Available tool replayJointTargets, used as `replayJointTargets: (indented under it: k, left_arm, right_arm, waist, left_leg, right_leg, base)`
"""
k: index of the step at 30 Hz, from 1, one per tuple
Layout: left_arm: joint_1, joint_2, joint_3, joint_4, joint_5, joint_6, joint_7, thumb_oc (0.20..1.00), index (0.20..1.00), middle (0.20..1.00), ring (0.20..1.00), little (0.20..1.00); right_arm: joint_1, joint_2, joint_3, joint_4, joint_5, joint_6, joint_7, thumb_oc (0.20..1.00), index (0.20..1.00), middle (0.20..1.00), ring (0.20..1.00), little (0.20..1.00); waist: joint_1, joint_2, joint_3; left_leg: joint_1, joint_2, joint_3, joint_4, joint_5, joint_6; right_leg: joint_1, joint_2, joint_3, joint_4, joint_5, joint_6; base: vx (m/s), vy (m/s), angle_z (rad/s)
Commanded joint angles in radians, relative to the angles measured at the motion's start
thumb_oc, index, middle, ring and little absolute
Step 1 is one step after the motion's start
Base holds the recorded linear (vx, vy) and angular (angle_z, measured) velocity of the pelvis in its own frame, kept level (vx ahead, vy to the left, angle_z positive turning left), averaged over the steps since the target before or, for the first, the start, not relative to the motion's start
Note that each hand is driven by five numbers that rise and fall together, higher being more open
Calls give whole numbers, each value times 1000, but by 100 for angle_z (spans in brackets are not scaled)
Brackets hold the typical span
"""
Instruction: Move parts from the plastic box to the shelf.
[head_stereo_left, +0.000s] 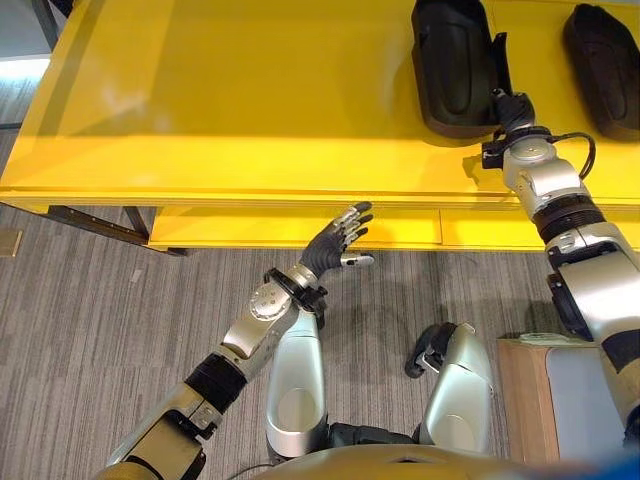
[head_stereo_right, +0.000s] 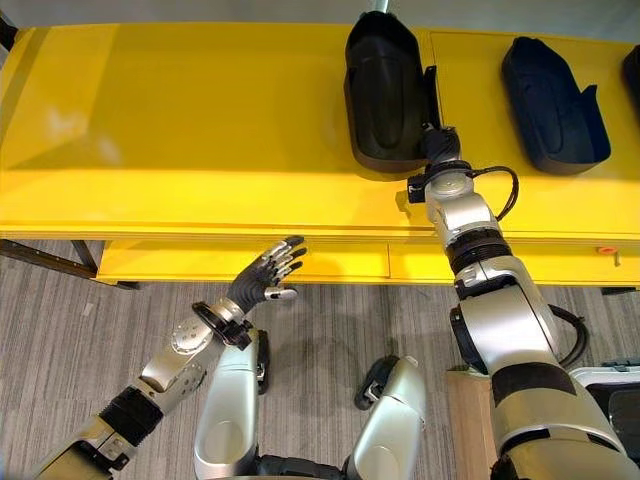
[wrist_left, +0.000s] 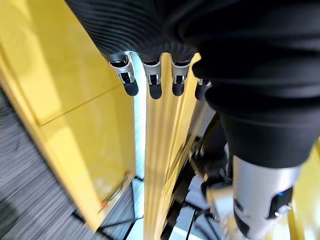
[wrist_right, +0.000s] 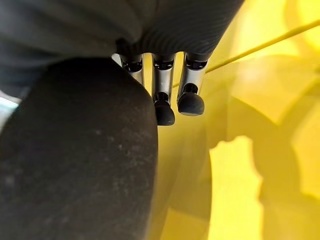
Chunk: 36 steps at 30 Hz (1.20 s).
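A black moulded part lies on the yellow shelf, towards its right. My right hand rests at that part's near right edge. In the right wrist view its fingers are curled at the part, which sits close against the palm; the thumb is hidden. A second black part lies further right on the shelf. My left hand hovers in front of the shelf's front edge, open and empty, with its fingers spread.
A lower yellow level sits under the shelf's front lip. A pale box on a wooden stand stands at the lower right. Grey carpet lies before the shelf, whose left half is bare.
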Motion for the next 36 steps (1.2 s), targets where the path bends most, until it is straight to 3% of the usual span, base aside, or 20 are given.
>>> replayJointTargets:
  k: [1, 3, 4, 5, 13, 24, 36]
  left_arm:
    - [-27, -1, -17, -104, -8, -44, -5, 1000, 1000, 1000, 1000, 1000]
    - [-33, 1, -22, -100, -16, -49, 6, 1000, 1000, 1000, 1000, 1000]
    - [-35, 1, -22, -95, -18, -51, 7, 1000, 1000, 1000, 1000, 1000]
    - [-36, -2, -24, -88, -15, -53, 6, 1000, 1000, 1000, 1000, 1000]
    - [-36, -6, -25, -86, -12, -50, 11, 1000, 1000, 1000, 1000, 1000]
    - [-38, -5, -41, -78, -15, -38, -4, 1000, 1000, 1000, 1000, 1000]
    - [-22, -13, -14, -67, -13, -36, -14, 1000, 1000, 1000, 1000, 1000]
  right_arm:
    - [-164, -41, 9, 27, 6, -55, -30, 200, 200, 200, 200, 200]
    - [-169, -37, 20, 37, 16, -52, -39, 200, 200, 200, 200, 200]
    - [-171, -35, 20, 41, 16, -48, -45, 467, 467, 467, 467, 467]
    - [-171, -31, 21, 42, 9, -35, -64, 1000, 1000, 1000, 1000, 1000]
    - [-169, -23, 25, 57, 14, -11, -80, 1000, 1000, 1000, 1000, 1000]
    - [-146, -4, -16, 72, 76, -39, -139, 1000, 1000, 1000, 1000, 1000]
    - [-36, 47, -59, 31, 136, -34, -76, 1000, 1000, 1000, 1000, 1000]
  waist:
    - [13, 29, -20]
    - [13, 32, -20]
    - [13, 32, -20]
    - [12, 32, -20]
    - [7, 38, -19]
    - [-1, 42, -19]
    - [-6, 39, -20]
  left_leg:
    - [72, -10, 81, -107, 35, 10]
    - [68, -10, 82, -106, 36, 11]
    - [67, -10, 81, -105, 36, 10]
    - [66, -11, 81, -108, 38, 9]
    - [73, -8, 87, -118, 42, 8]
    - [100, -21, 93, -139, 42, 14]
    - [173, -18, 101, -268, 102, 14]
  right_leg:
    - [28, 49, 25, 115, -68, -9]
    - [26, 48, 24, 118, -71, -10]
    - [25, 47, 24, 120, -72, -11]
    - [25, 49, 24, 120, -74, -12]
    - [29, 46, 25, 117, -77, -14]
    - [56, 53, 25, 105, -79, -13]
    - [123, 62, 16, 28, -51, -10]
  base:
    - [0, 0, 0]
    - [0, 0, 0]
    - [0, 0, 0]
    - [0, 0, 0]
    - [0, 0, 0]
    - [13, 3, -1]
    - [10, 0, -2]
